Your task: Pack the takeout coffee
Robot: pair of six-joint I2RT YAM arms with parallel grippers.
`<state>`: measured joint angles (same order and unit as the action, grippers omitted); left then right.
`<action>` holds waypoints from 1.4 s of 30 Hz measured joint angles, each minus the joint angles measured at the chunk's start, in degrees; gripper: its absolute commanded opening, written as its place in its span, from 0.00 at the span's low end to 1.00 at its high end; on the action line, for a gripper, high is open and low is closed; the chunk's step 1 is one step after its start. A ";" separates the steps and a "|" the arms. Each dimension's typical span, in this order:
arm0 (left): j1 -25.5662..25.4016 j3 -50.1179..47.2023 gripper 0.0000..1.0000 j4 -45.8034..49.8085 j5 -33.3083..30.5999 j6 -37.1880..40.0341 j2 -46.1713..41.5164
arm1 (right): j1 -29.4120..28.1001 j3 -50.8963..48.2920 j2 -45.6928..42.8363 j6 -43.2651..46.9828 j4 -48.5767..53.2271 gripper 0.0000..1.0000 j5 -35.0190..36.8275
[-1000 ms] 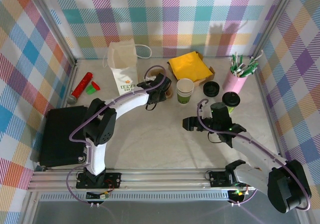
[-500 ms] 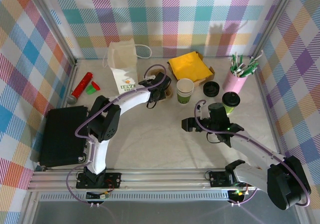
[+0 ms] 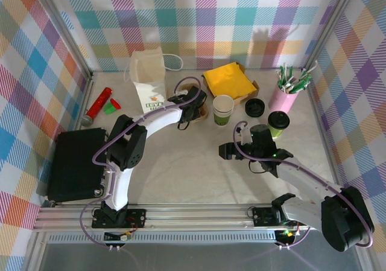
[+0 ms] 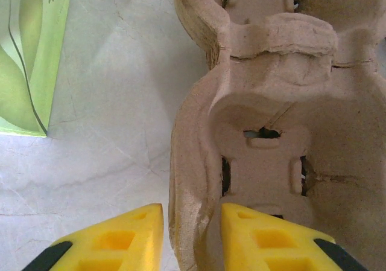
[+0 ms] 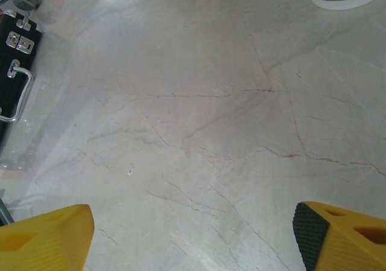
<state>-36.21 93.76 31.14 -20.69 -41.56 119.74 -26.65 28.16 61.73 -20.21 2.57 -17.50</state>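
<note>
Clearly unpacked: coffee [image 3: 278, 121] stands well apart from bag [image 3: 149, 78]. My left gripper [image 4: 192, 235] straddles tray [image 4: 271, 180] wall, grip unclear; right gripper [image 5: 193, 235] gapes.

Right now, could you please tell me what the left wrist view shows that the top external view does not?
Left wrist: the left gripper straddling a wall of the pulp carrier, one finger inside a well. Top external: the takeout coffee, the lidless cup and the loose lid. Both: the carrier beside the white bag.
</note>
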 measured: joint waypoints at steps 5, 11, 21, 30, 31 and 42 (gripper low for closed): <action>0.00 0.57 0.27 0.20 0.00 0.02 0.37 | -0.07 0.00 0.72 0.13 0.02 0.87 0.15; 0.00 0.92 0.28 0.17 0.00 0.02 0.57 | -0.07 0.00 1.22 0.15 0.02 0.87 0.20; 0.00 0.92 0.27 0.17 0.02 0.22 0.57 | -0.37 0.00 1.62 0.15 0.04 0.87 0.42; 0.00 1.01 0.18 0.20 0.02 0.42 0.57 | -0.37 0.00 1.62 0.15 0.02 0.87 0.44; 0.00 1.03 0.17 0.20 0.02 0.44 0.57 | -0.37 0.00 1.62 0.15 0.02 0.87 0.44; 0.00 1.77 0.12 0.39 0.02 0.68 0.52 | -0.44 0.02 2.36 0.15 0.02 0.87 0.57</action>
<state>-36.21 95.53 31.53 -20.67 -40.88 120.27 -27.09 28.18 64.10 -20.05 2.59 -16.93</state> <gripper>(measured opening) 0.129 0.866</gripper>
